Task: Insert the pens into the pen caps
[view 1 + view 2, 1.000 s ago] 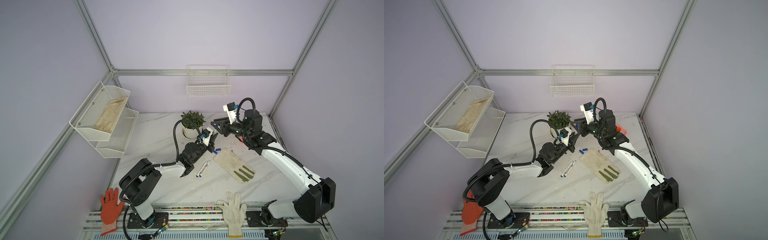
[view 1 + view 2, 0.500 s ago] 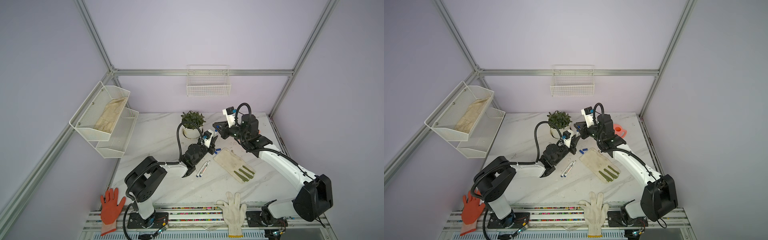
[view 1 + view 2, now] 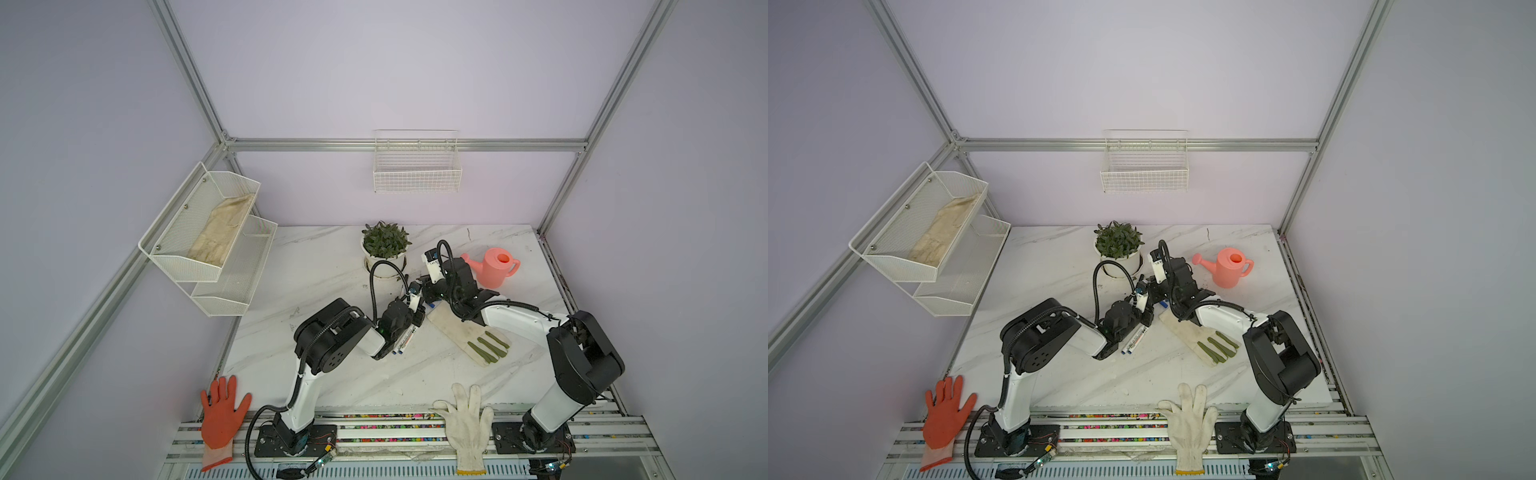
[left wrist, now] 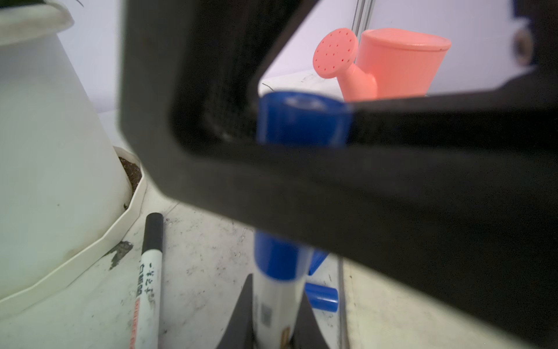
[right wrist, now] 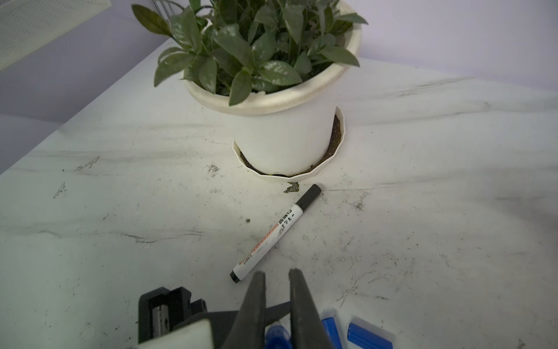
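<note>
My left gripper (image 4: 276, 290) is shut on a white pen (image 4: 277, 305) and holds it pointing up off the table. A blue pen cap (image 4: 302, 121) sits over that pen's top end. My right gripper (image 5: 277, 272) is shut on this blue cap (image 5: 277, 338), and one of its black fingers (image 4: 392, 187) crosses the left wrist view. In both top views the two grippers (image 3: 417, 307) (image 3: 1148, 297) meet in front of the plant. A black-capped pen (image 5: 277, 229) lies near the pot. Two loose blue caps (image 5: 330, 332) (image 5: 370, 337) lie beside the grippers. Two more pens (image 3: 405, 340) lie side by side by the left arm.
A potted plant (image 3: 384, 245) stands just behind the grippers and a pink watering can (image 3: 494, 268) to their right. A beige glove with green fingers (image 3: 465, 332) lies under the right arm. An orange glove (image 3: 222, 411) and a white glove (image 3: 467, 419) lie over the front rail.
My right arm has come down and forward to the left gripper, and its jaws have closed on the blue cap. The left gripper has kept its hold on the pen.
</note>
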You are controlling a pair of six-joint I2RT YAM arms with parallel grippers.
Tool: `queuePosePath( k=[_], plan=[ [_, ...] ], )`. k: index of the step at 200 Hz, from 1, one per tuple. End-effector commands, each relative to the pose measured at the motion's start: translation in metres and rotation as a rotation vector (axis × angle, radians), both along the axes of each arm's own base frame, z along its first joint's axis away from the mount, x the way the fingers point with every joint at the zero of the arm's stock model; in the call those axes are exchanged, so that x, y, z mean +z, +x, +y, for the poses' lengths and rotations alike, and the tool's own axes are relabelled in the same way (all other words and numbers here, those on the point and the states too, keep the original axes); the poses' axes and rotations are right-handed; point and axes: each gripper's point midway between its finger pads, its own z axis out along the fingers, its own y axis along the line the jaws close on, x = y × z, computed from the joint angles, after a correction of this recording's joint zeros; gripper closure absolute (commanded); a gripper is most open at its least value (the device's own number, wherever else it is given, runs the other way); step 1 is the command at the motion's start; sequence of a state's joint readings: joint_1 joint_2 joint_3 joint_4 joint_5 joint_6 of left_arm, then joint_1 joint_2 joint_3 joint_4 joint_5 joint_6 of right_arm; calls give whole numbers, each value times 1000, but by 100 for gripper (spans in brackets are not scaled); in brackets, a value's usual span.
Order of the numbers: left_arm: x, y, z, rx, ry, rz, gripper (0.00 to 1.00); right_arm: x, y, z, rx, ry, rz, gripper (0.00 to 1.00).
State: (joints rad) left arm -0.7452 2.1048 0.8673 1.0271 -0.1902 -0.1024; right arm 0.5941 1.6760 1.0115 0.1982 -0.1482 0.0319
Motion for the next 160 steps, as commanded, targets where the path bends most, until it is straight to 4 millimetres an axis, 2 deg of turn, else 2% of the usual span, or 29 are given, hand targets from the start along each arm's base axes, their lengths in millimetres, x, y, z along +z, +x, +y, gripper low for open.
queuePosePath(
  k=[1,30,52,69,105,145,160],
  plan=[
    [68,57,85,381,-217,-155,100,-111,-84,-13,105,-224,403,100],
    [65,62,89,402,-225,-129,100,-151,-102,-16,96,-270,603,100],
    [59,70,93,429,-264,-68,100,-162,-101,-17,73,-294,668,100],
    [57,77,91,439,-268,-47,100,-166,-99,-16,62,-288,687,100],
    [69,95,83,461,-290,-72,100,-164,-85,-22,28,-267,673,100],
    [63,120,89,594,-321,-56,100,-169,-69,-25,1,-270,660,100],
    [61,126,89,622,-307,-46,100,-172,-69,-26,-3,-274,673,100]
  ],
)
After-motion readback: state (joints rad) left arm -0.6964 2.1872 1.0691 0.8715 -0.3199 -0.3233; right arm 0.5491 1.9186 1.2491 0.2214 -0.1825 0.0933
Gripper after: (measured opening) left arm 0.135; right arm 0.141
